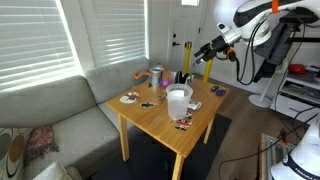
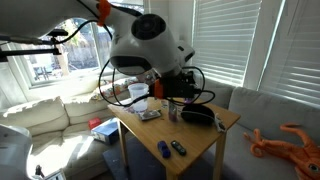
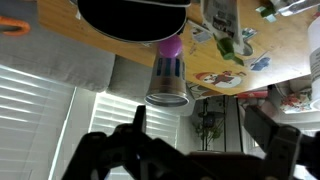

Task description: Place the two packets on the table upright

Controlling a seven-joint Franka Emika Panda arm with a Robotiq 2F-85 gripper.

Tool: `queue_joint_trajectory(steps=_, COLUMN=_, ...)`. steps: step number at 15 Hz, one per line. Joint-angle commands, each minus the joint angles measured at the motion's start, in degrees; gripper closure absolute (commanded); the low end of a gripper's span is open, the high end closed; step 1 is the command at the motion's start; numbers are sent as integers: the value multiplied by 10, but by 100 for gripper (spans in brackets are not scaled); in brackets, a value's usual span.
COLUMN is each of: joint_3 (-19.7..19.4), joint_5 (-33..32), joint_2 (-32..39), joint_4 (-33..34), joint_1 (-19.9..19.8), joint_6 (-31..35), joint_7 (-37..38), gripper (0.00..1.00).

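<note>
Two small printed packets lie on the light-wood table (image 1: 165,120). One packet (image 1: 130,97) is near the sofa side and the other packet (image 1: 183,122) is near the front edge, by the white cup (image 1: 178,100). Both look flat rather than upright. In the upside-down wrist view a flat printed packet (image 3: 222,78) lies beside a metal can (image 3: 168,78). My gripper (image 1: 201,54) hangs in the air over the table's far edge, away from both packets. Its fingers (image 3: 200,135) are spread open and hold nothing.
A metal can (image 1: 156,75) and the tall yellow uprights of a frame stand at the table's far side, near dark items. Small blue objects (image 2: 166,150) and a black object (image 2: 200,117) lie on the table (image 2: 205,140). A grey sofa (image 1: 70,110) borders one side.
</note>
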Motion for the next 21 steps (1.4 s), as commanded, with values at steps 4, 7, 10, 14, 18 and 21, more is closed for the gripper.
queue_joint_trajectory(steps=4, joint_3=-12, joint_5=0, joint_2=-5, joint_4=-12, joint_1=27, joint_6=47, joint_7=37, gripper=0)
queue_joint_trajectory(steps=7, joint_3=3, joint_5=-43, joint_2=-15, joint_4=-18, joint_1=21, joint_6=40, joint_7=159, gripper=0)
queue_joint_trajectory(steps=10, joint_3=37, joint_5=-107, joint_2=-17, joint_4=-13, joint_1=-19, joint_6=-39, joint_7=283, gripper=0)
queue_joint_trajectory(steps=14, joint_3=22, joint_5=-223, joint_2=-26, joint_4=-6, joint_1=-1, joint_6=-110, joint_7=434, gripper=0)
queue_joint_trajectory(steps=18, joint_3=18, joint_5=-297, joint_2=-37, joint_4=-15, joint_1=30, joint_6=-147, joint_7=513, gripper=0)
queue_joint_trajectory(steps=21, joint_3=18, joint_5=-312, joint_2=-37, joint_4=-24, joint_1=56, joint_6=-168, joint_7=542, gripper=0)
